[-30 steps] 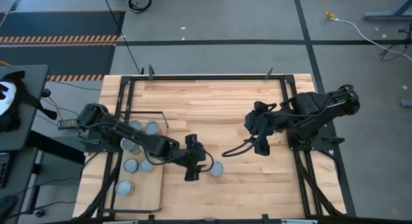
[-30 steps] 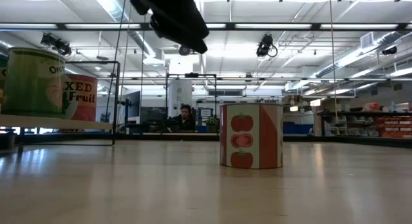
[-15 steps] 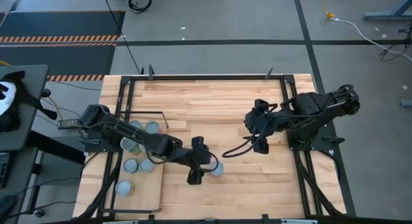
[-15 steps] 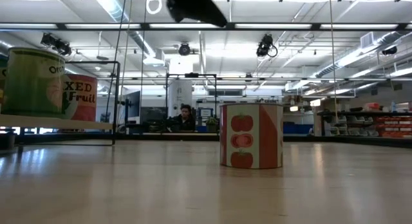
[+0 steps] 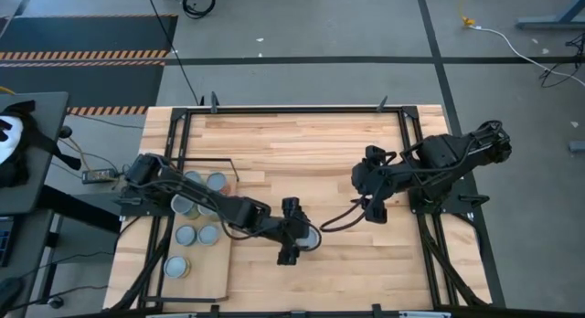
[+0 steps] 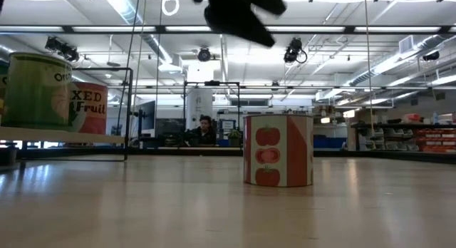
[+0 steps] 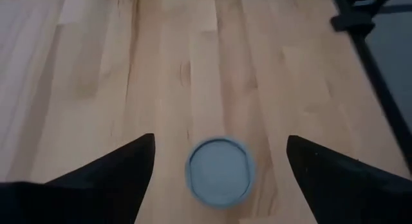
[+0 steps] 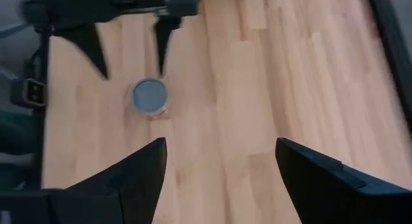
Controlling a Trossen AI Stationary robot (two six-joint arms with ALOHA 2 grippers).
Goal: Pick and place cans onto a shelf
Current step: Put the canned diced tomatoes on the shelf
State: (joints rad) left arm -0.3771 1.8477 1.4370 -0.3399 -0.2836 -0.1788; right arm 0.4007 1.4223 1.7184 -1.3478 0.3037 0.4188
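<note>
Left gripper hangs over the lone can out on the plank tabletop, fingers spread wide. Left wrist view: both dark fingers flank the can's grey lid with bare wood showing on each side, so nothing is pinched or touched. Low view: the arm is only a dark shape at the upper edge, well above the can, whose red-and-white tomato label stands upright on the wood.

Right gripper waits over the tabletop nearer the right arm's side, well apart from the lone can. Right wrist view: its two fingers stand parted with nothing between them; the can and the left arm's fingers above it show farther off.

Shelf: pale board by the left edge of the table. Lids of other cans on or near it, e.g..

Hard to make out:
- The left arm crosses the shelf cans, so the count is uncertain.
- High view: lone can mostly covered by the gripper.
- Low view: a green can and a red one on the shelf, cut by the frame edge.
- A person sits far off in the room behind.
</note>
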